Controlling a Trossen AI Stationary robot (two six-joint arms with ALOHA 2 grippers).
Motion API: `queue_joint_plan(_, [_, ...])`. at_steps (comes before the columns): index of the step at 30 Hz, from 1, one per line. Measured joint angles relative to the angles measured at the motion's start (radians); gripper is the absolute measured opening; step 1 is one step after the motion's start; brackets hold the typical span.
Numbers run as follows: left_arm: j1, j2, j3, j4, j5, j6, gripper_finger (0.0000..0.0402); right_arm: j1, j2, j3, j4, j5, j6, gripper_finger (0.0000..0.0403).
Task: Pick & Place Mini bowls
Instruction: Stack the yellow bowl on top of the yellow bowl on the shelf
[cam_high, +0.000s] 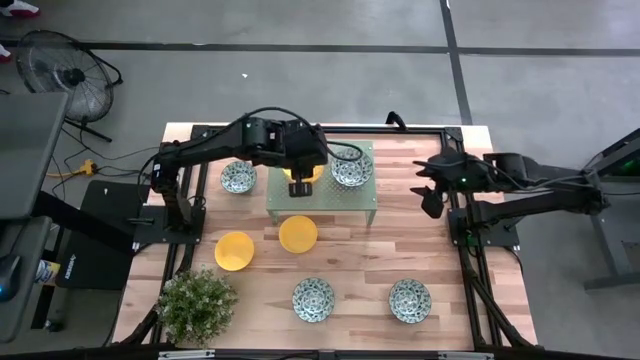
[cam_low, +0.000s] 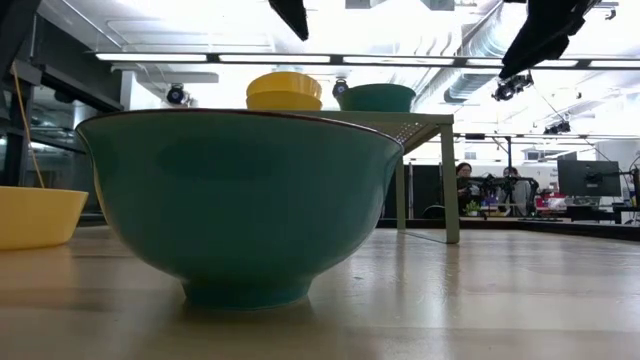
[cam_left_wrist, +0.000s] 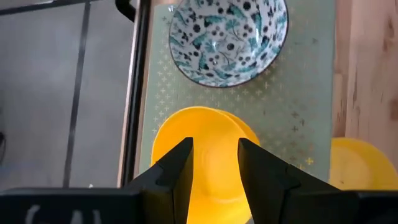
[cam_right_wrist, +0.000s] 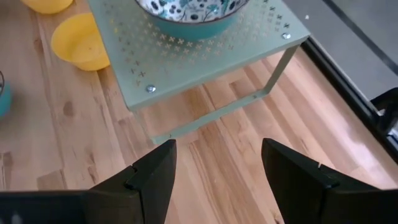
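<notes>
The left gripper (cam_high: 300, 188) hangs over the pale green stand (cam_high: 360, 208), above the yellow bowls (cam_high: 304, 174) that sit there; in the low view they look like two bowls stacked one in the other. In the left wrist view its fingers (cam_left_wrist: 176, 167) are spread a little and nothing is between them, so it is released and holds no bowl. I judge that it has either just set a bowl on the stack or is about to take one; the pictures do not decide this. A patterned bowl (cam_high: 351, 168) stands beside the stack on the same stand, close but apart. It seems the stand is the place for collecting, because it lifts the bowls above the worktop (cam_high: 440, 260) and keeps them together. On the worktop are two more yellow bowls (cam_high: 234, 250), near each other in front of the stand, one patterned bowl (cam_high: 238, 177) just left of the stand, and two patterned bowls (cam_high: 313, 298) near the front edge, well apart. A plant (cam_high: 197, 303) stands at the front left corner. The right gripper (cam_high: 430, 196) waits at the right side, away from all bowls, its fingers wide apart and empty in its wrist view. No brand, label or writing can be read on the bowls
</notes>
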Motion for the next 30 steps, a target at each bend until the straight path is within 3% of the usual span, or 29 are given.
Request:
queue_joint_plan(7, [-0.011,-0.011,0.0,0.103,-0.047,-0.079,0.0121,0.0,-0.054,0.0,-0.034,0.008,0.02,0.0224])
queue_joint_plan(16, [-0.093,-0.011,-0.047,0.184,-0.368,-0.292,0.0121,0.0,-0.109,0.0,-0.077,0.034,0.063,0.0224])
queue_joint_plan(23, [-0.133,-0.127,-0.156,0.196,-0.345,-0.274,0.0121,0.001,-0.156,0.0,-0.12,0.035,0.079,0.0224])
queue_joint_plan(30, [-0.119,-0.266,-0.42,0.503,-0.244,-0.138,0.0121,0.001,-0.17,0.0,-0.129,0.028,0.08,0.0224])
